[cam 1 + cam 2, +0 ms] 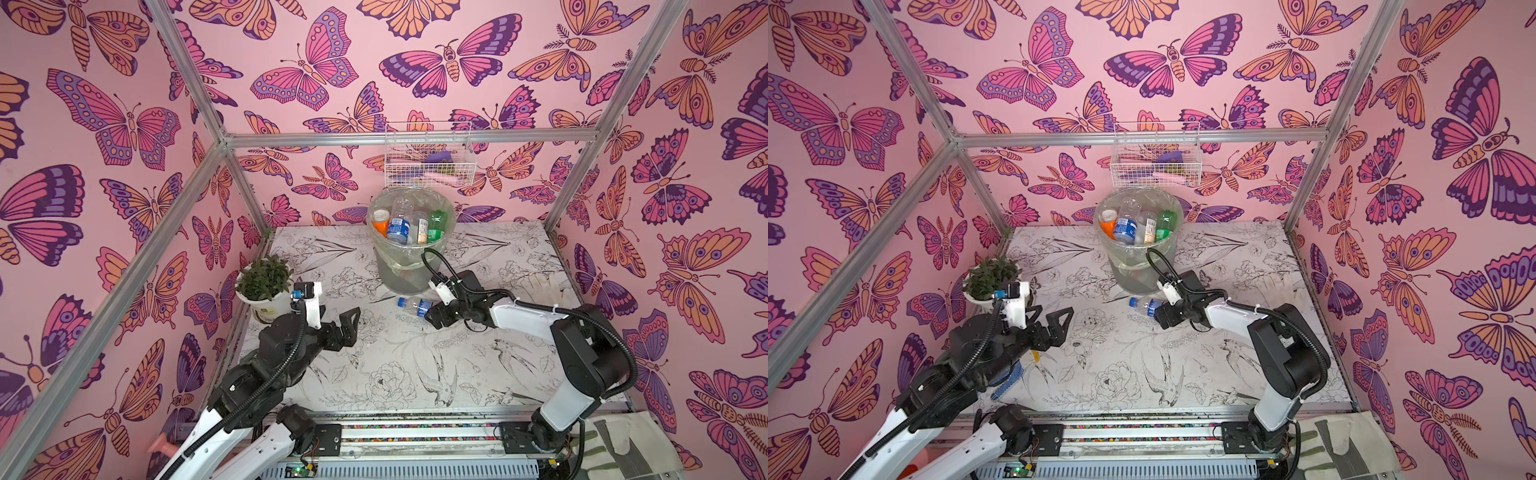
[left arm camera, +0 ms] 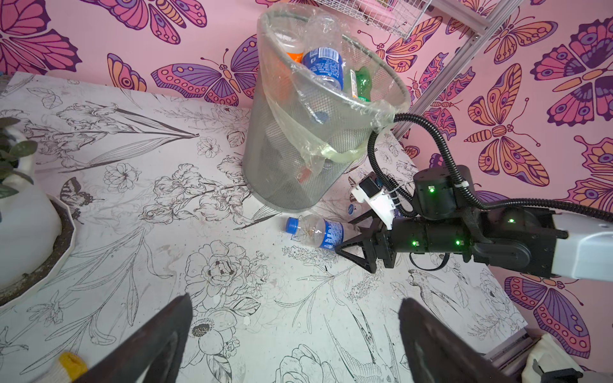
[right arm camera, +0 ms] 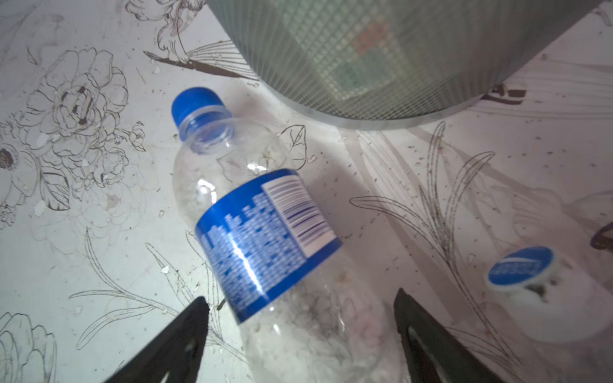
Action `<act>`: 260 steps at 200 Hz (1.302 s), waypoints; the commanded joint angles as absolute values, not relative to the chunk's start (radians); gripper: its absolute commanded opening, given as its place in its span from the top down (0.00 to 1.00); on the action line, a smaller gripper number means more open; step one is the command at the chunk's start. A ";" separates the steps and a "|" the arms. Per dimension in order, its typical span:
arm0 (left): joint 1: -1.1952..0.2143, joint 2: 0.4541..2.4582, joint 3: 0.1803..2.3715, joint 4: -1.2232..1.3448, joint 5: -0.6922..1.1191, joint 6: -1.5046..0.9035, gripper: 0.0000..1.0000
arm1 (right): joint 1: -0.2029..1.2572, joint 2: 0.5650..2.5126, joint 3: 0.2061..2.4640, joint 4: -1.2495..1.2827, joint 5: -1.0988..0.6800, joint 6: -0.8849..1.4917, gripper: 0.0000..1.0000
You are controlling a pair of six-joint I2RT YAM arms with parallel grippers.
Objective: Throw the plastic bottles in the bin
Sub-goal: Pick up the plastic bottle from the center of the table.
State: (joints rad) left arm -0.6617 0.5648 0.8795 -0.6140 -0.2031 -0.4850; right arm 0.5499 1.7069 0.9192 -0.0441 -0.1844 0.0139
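Bottle [image 3: 265, 232] first: it lies on its side on the table [image 1: 415, 365], just beside the foot of the bin [image 1: 395, 270], with its blue cap pointing away from your right gripper [image 3: 298, 298]. The right jaws stand apart, one on each side of the clear body below the blue label, and neither presses it yet. By the look of it, the step in hand is the grasp. Close across the body just under the label. The plastic looks thin, so it will likely give, and a pinch too near the end may squirt it toward the bin wall. Keep the fingertips low to the table so the round body cannot roll out beneath them.

Lift straight up before you swing. The bin is much taller than the bottle and close ahead, and other bottles [image 1: 399, 228] stand high in it near the rim, so you need height to clear the edge and the loose bag. A wire basket [image 1: 428, 162] hangs on the wall above the bin, so stay under it. A small blue-topped thing [image 3: 520, 265] lies just beside the gripper, toward the bin; avoid nudging it. Your left gripper [image 2: 295, 300] hangs wide open over bare table near the plant pot [image 1: 270, 305], well apart.
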 commanded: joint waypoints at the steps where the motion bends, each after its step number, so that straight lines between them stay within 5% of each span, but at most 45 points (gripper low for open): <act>1: -0.665 0.549 0.856 -0.646 -0.208 -0.515 0.01 | 0.579 1.717 0.940 -0.037 -0.138 -0.026 0.13; 50: -0.665 0.550 0.854 -0.650 -0.210 -0.520 0.01 | 0.631 1.686 0.882 -0.033 -0.091 -0.017 0.20; 176: -0.665 0.560 0.855 -0.650 -0.212 -0.520 0.01 | 0.721 1.589 0.827 -0.071 -0.004 0.004 0.91; 260: -0.666 0.584 0.853 -0.641 -0.213 -0.520 0.01 | 0.810 1.199 0.767 -0.241 0.105 0.080 0.92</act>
